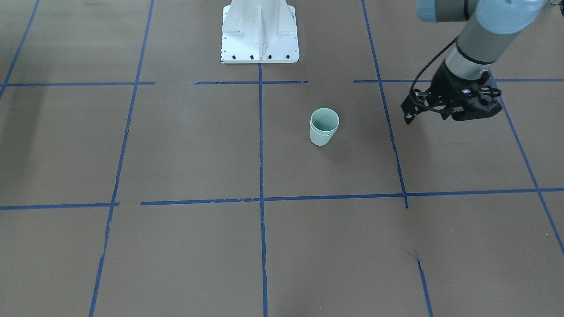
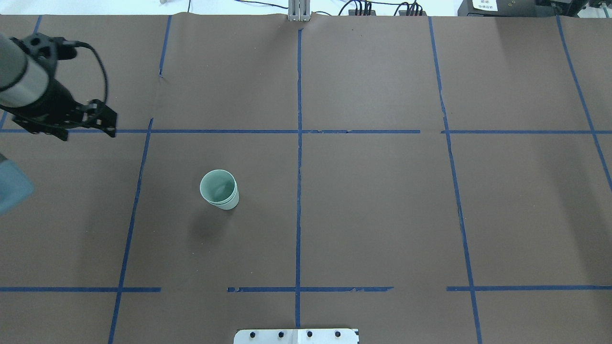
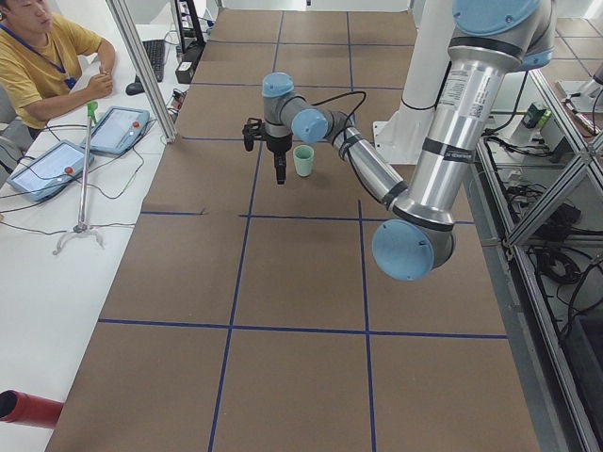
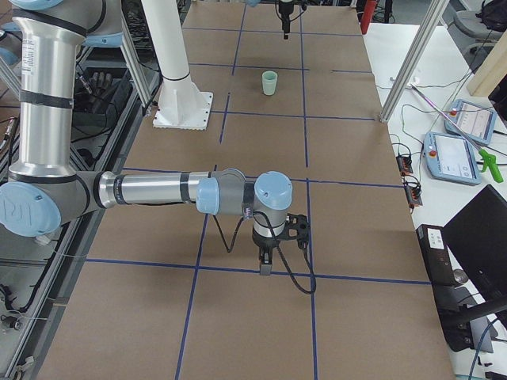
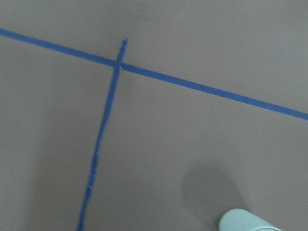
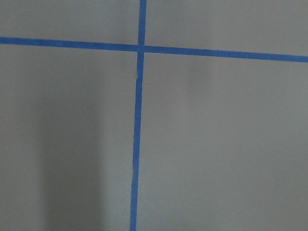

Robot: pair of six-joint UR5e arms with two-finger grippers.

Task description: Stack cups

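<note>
My left gripper hangs at ten o'clock from the cups, which stand nested and upright. I judge them light, thin and slippery, best pinched at the rim. The left gripper's jaws are open; for my right gripper, I cannot tell the jaws' state.

No text legible in any view.
- White label on black box at the far table edge: print too small to read.
- Tablets on the side bench: screens lit, characters not resolvable.
- Arms, base, cups, table paper: no markings, numbers or brand names can be made out.
</note>
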